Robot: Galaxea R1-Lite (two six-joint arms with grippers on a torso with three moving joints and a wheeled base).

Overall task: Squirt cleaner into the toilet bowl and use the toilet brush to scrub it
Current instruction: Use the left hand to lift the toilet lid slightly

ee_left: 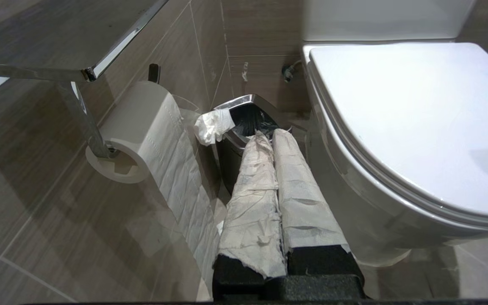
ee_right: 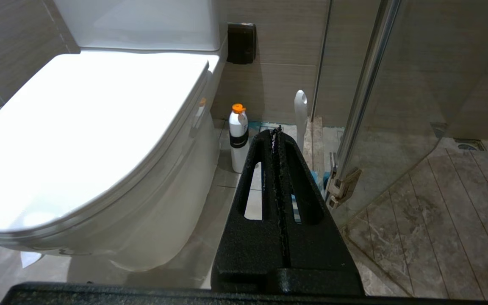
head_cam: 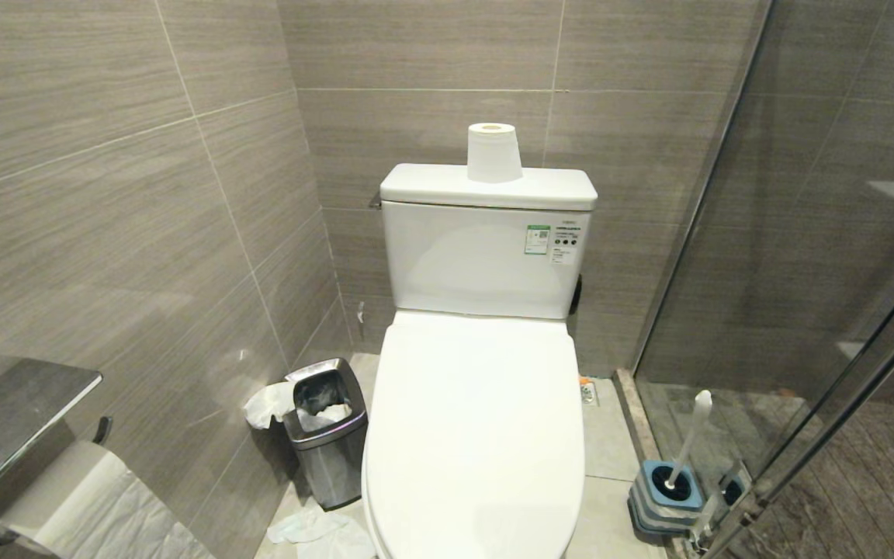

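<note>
Both grippers closed, empty: left gripper [ee_left: 274, 140] low beside the bin [ee_left: 244, 123], right gripper [ee_right: 276, 135] low by the toilet [ee_right: 100, 140], lid down. Brush [head_cam: 684, 442] stands in its holder [head_cam: 668, 489] by the glass; light, stiff, slick handle, so grab mid-handle. The right wrist view shows the bottle [ee_right: 238, 135].

The closed lid [head_cam: 478, 419] hides the toilet bowl's inside completely. The toilet brush [head_cam: 684, 446] bristles sit buried in the holder [head_cam: 668, 489], and the tank sticker [head_cam: 552, 241] print's too tiny to read.

Glossy white toilet bowl [head_cam: 474, 435]; brushed steel waste bin [head_cam: 328, 446]; matt grey wall tiles [head_cam: 105, 194]
</note>
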